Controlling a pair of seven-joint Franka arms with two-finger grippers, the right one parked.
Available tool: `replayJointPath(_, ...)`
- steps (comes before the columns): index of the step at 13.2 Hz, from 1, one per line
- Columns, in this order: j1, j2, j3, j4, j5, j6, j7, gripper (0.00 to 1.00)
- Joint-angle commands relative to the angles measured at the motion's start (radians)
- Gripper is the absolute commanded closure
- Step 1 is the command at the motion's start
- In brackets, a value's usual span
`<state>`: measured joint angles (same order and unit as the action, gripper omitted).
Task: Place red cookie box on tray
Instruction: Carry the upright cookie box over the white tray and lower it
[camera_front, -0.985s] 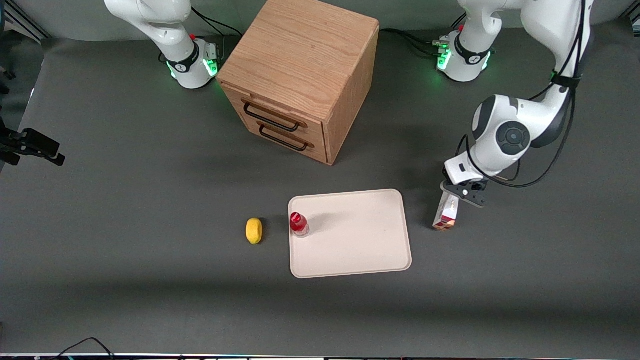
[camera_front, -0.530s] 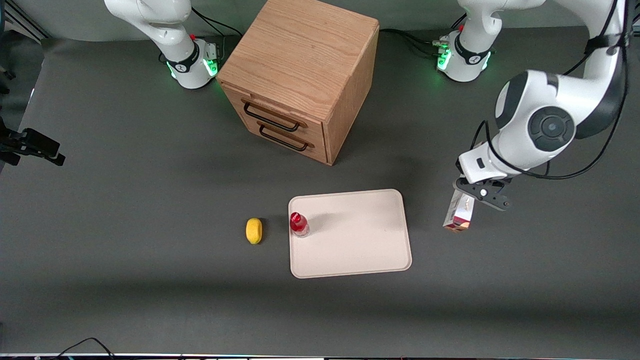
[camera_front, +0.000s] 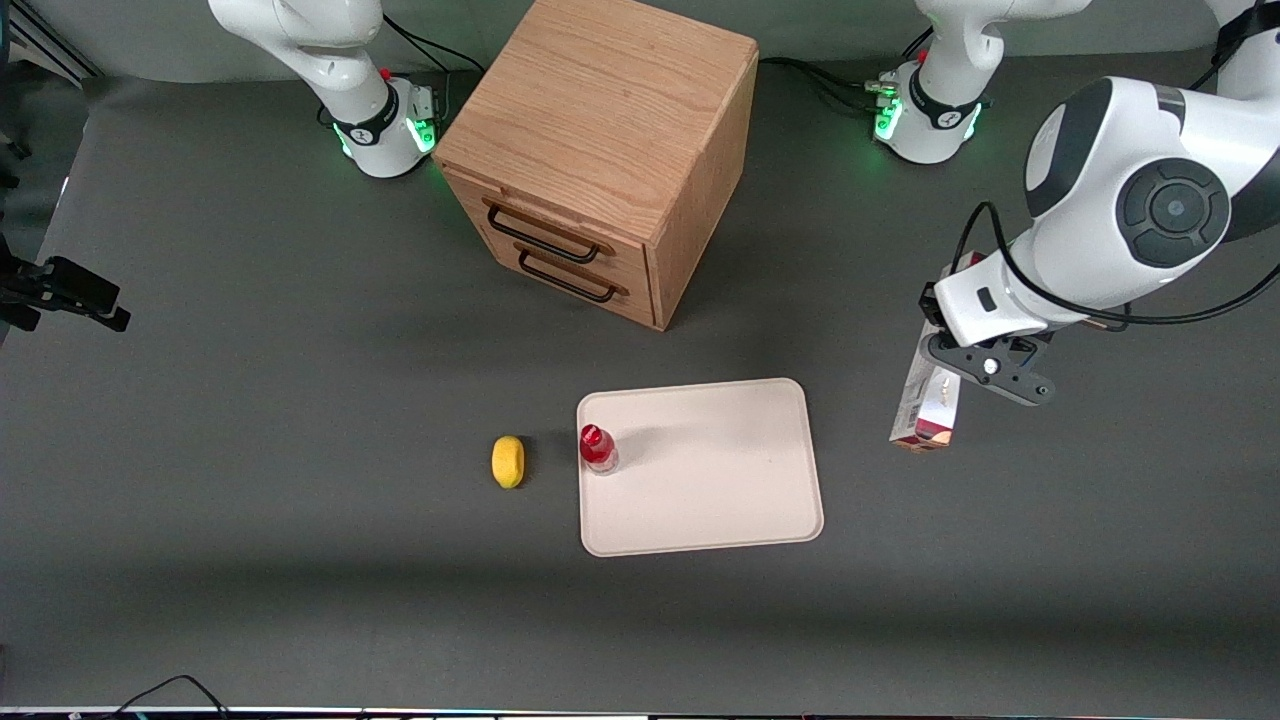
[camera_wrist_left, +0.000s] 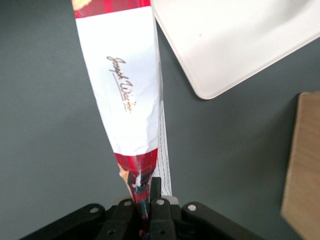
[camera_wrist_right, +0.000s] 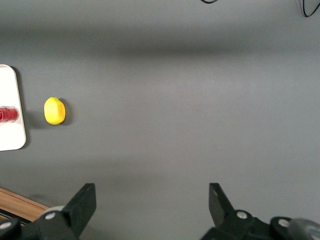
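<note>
Gripping the red cookie box (camera_front: 927, 400) around its middle, my hand (camera_front: 985, 365) hangs above the table (camera_front: 250, 400) toward the working arm's end, fingers (camera_wrist_left: 159, 210) pinched tight on the cardboard. The box is held nearly level, clear of the dark grey table, just beside the tray (camera_front: 720, 500) and not over it. A small red-capped bottle (camera_front: 597, 447) stands on the tray's edge, a yellow lemon (camera_front: 508, 461) beside it. A wooden drawer cabinet (camera_front: 600, 150) sits farther from the front camera.
</note>
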<state>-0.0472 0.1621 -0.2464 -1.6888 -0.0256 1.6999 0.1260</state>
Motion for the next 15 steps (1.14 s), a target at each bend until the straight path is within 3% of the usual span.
replayJointPath(1,-0.007,0.040,-0.078,0.041,-0.014,0.030,-0.216,1.00)
replayJointPath(4,-0.010,0.111,-0.163,0.058,0.013,0.127,-0.489,1.00)
replayJointPath(8,-0.017,0.252,-0.249,0.069,0.214,0.263,-0.803,1.00)
replayJointPath(13,-0.049,0.414,-0.249,0.069,0.294,0.447,-0.888,1.00)
replayJointPath(15,-0.060,0.468,-0.249,0.069,0.366,0.495,-0.887,1.00)
